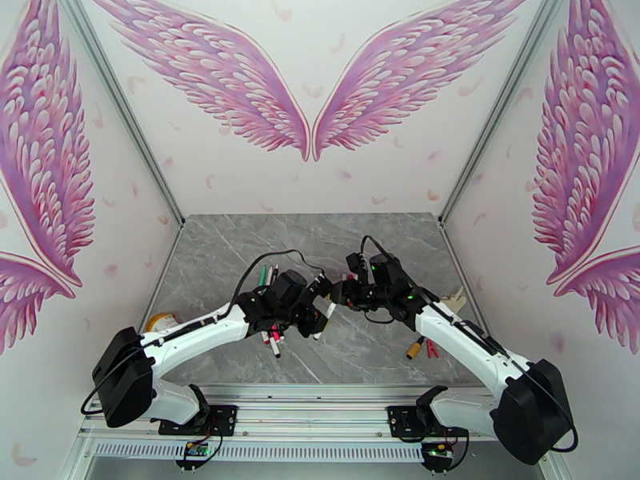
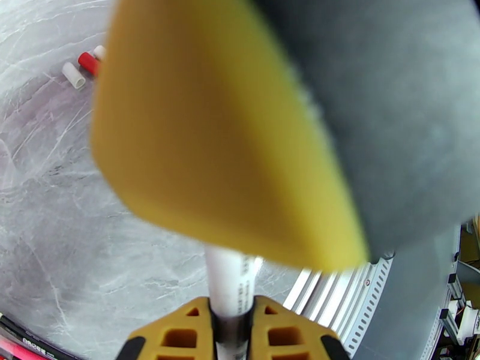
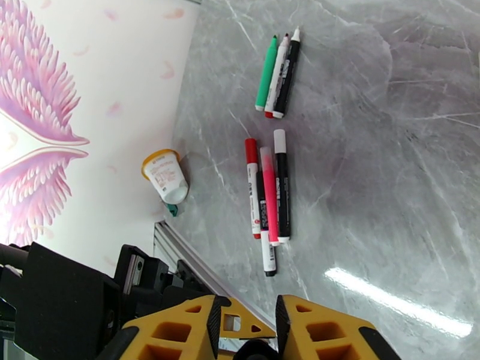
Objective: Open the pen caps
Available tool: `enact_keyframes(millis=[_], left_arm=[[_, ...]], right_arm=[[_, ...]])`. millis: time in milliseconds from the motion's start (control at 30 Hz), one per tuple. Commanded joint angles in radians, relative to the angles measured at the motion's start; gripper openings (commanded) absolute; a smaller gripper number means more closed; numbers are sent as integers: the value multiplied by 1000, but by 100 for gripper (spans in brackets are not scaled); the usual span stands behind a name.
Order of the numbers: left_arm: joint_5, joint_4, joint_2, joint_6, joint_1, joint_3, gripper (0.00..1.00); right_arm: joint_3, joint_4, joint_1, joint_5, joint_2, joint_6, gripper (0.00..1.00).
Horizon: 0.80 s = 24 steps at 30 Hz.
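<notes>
One white pen (image 2: 228, 272) sits pinched in the left gripper (image 2: 231, 307), long axis aimed at the right gripper (image 3: 247, 322) (jaws nearly together; whether they grip anything, cannot tell).

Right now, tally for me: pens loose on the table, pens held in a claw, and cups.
Loose pens on the table: 7
Held pen in the left claw: 1
Cup: 1
Total: 9

table (image 3: 390, 175) grey marble-look, glossy; pen (image 2: 231, 283) smooth white plastic; fingers (image 2: 180, 337) matt yellow plastic.
</notes>
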<state>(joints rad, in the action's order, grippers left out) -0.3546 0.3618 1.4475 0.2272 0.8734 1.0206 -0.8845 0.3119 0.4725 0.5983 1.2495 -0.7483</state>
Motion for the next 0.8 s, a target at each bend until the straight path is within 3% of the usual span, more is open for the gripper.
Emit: enact_keyframes(millis=[0,500,767], left_arm=[[-11,16,8,-14,6,39,13],[-50,-34,-22,36,6,-7,14],[-83,-97,-28,92,-13,-29,31]], right_arm=[[-33,-25,12,-2,10,3,25],[-29,-11,15,-35,-21,9,13],[-19,-25,18,1,-45,12,10]])
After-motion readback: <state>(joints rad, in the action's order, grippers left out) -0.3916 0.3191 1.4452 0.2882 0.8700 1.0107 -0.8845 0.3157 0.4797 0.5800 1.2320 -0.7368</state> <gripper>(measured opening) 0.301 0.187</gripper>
